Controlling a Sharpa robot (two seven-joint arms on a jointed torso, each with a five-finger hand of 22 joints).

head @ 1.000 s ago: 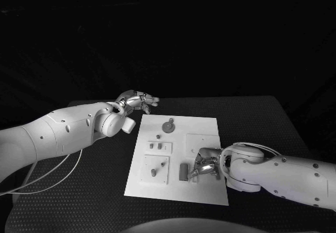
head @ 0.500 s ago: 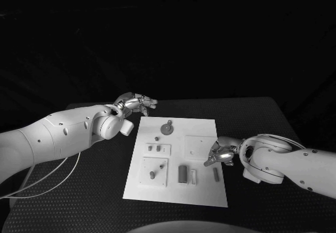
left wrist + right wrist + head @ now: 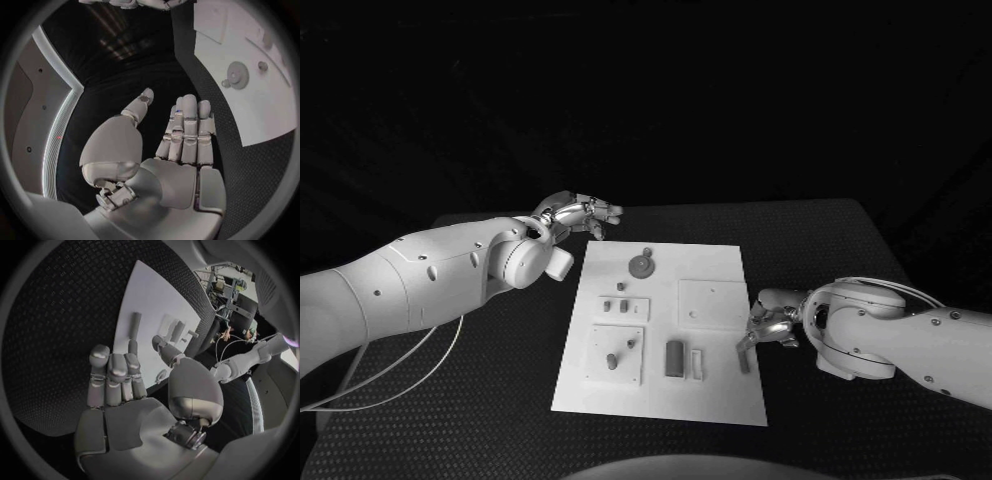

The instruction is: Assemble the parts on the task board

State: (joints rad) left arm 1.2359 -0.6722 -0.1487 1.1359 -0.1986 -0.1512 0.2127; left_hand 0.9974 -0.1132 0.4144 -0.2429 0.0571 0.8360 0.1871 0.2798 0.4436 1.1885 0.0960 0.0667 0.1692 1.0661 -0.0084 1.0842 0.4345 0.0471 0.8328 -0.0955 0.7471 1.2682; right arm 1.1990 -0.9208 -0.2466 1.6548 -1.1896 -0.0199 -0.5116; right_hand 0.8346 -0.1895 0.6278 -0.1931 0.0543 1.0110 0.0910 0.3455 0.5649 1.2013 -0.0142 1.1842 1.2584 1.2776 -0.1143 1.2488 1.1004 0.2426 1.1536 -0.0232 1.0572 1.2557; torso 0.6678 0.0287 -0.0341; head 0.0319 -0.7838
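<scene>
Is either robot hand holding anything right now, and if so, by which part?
Nothing is held. The left robot hand is open, off the task board; the right robot hand is open beside its edge.

A white rectangular task board (image 3: 711,395) is laid flat on the table. A round toothed part (image 3: 645,264) is seen near its far edge. A dark upright block (image 3: 675,357) is set near its middle, and a slim bar (image 3: 744,360) is laid flat toward its right edge.

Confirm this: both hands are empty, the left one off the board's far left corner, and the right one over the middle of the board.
Wrong about the right hand. In the head view it is at the board's right edge, not its middle. The left hand is as you say, and both hold nothing.
</scene>
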